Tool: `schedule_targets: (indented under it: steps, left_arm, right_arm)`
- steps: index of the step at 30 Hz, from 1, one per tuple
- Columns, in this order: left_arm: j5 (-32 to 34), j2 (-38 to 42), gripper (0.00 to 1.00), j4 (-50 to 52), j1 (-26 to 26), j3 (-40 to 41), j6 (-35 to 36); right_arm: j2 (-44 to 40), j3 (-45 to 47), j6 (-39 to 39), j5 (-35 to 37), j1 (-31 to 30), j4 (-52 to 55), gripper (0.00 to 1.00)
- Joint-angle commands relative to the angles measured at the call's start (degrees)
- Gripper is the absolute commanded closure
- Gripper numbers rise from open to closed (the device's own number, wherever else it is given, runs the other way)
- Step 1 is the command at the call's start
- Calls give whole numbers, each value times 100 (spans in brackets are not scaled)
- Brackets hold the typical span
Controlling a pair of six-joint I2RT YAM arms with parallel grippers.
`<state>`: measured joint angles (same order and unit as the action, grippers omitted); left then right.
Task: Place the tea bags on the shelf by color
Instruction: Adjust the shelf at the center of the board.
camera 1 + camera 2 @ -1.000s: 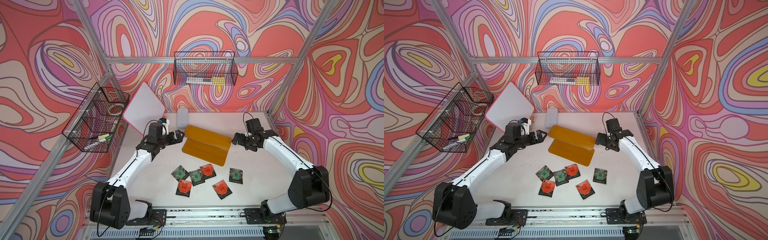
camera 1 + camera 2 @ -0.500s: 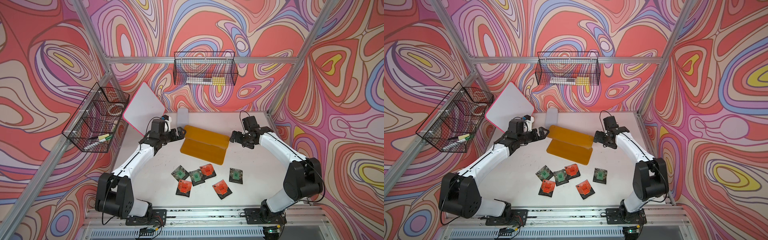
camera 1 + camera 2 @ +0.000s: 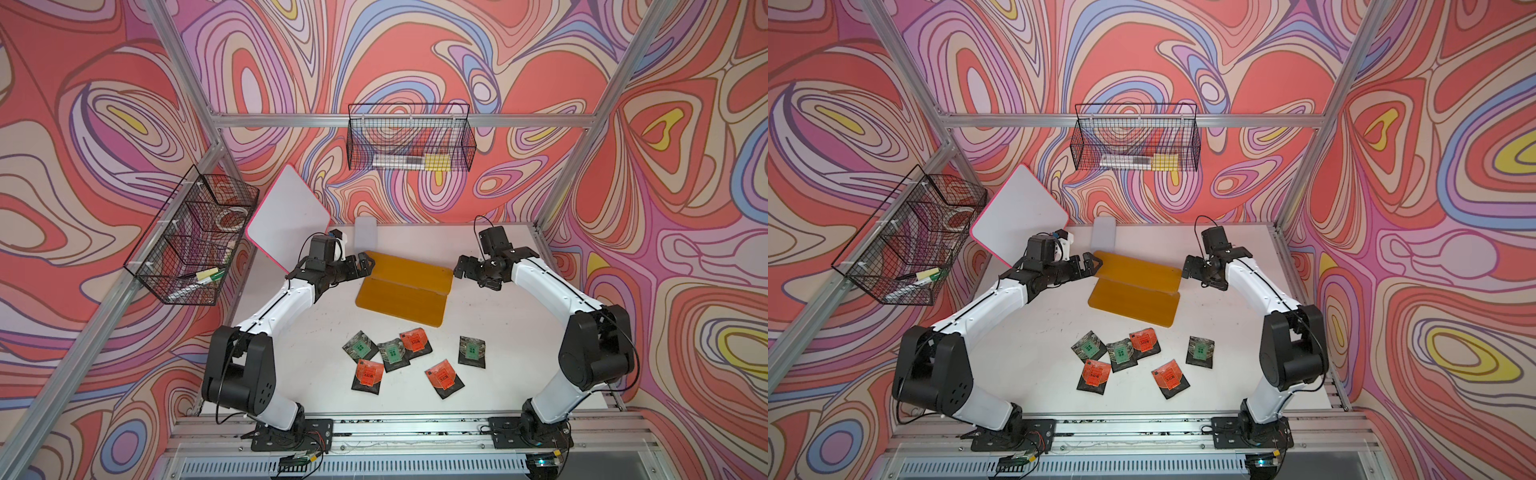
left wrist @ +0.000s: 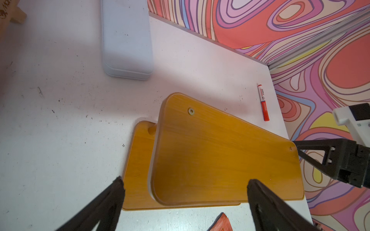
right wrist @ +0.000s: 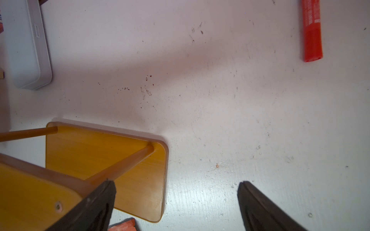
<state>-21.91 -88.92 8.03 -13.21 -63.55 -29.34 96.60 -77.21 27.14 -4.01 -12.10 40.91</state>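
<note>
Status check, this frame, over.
Left end effector, right end effector open, empty, flanking shelf. Six tea bags on table, none shelved. Nothing in the way.

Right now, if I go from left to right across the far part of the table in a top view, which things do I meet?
Whiteboard → left gripper → shelf → right gripper. The pale case is left out: it lies behind the left gripper.

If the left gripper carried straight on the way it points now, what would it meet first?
Most likely the near end of the upper board of the shelf: the open left gripper points straight at it. Height is unclear, so it might skim just over the board.
</note>
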Motion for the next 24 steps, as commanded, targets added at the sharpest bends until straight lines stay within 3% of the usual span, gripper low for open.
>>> schedule_targets:
  steps: [1,12,24]
  left_arm:
    - [-12,-106,1,49,-50,-195,120]
    - [-142,-318,1,75,-102,-359,240]
    - [-270,-249,1,187,-182,-371,385]
  right_arm:
    - [127,-204,29,-127,-56,-106,3]
    - [360,-418,28,-159,-91,-74,3]
    - [37,-283,161,710,-95,304,2]
